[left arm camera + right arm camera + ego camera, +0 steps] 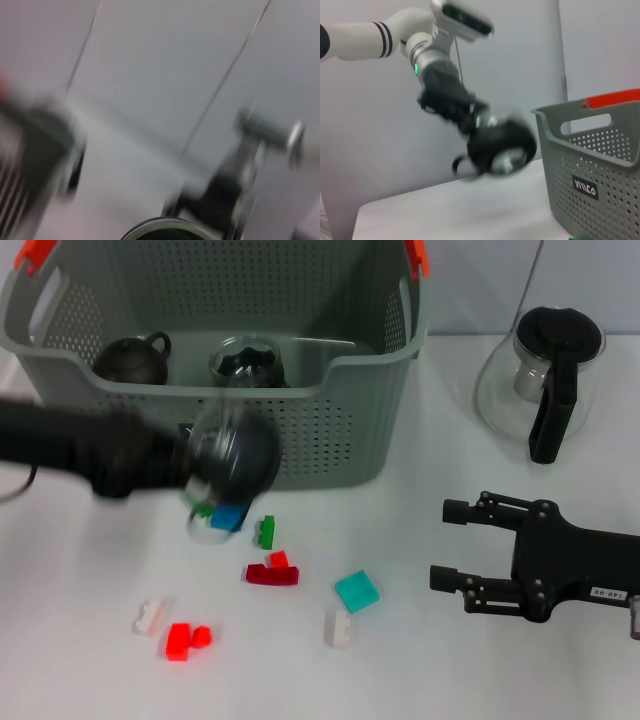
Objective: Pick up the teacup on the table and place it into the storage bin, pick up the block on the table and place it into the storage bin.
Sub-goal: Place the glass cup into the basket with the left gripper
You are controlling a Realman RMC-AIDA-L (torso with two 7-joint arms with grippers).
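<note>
In front of the large grey perforated plastic storage bin (pixel 340 430), high above the white tabletop (pixel 90 660), a dark round teacup (pixel 235 455) hangs in the left gripper (pixel 205 465), whose jaws are clamped on it, though blur hides how. Inside the bin sit a dark brown teapot (pixel 133 359) and a glass cup (pixel 247 360), while small plastic blocks lie scattered below: a blue one (pixel 228 517), two green ones (pixel 265 531), a dark red one (pixel 272 573), a teal one (pixel 357 591), bright red ones (pixel 185 639) and whitish ones (pixel 338 627). The right gripper (pixel 448 543) rests low over the tabletop to the right with jaws apart, near a glass coffee pot with a black handle (pixel 540 380).
</note>
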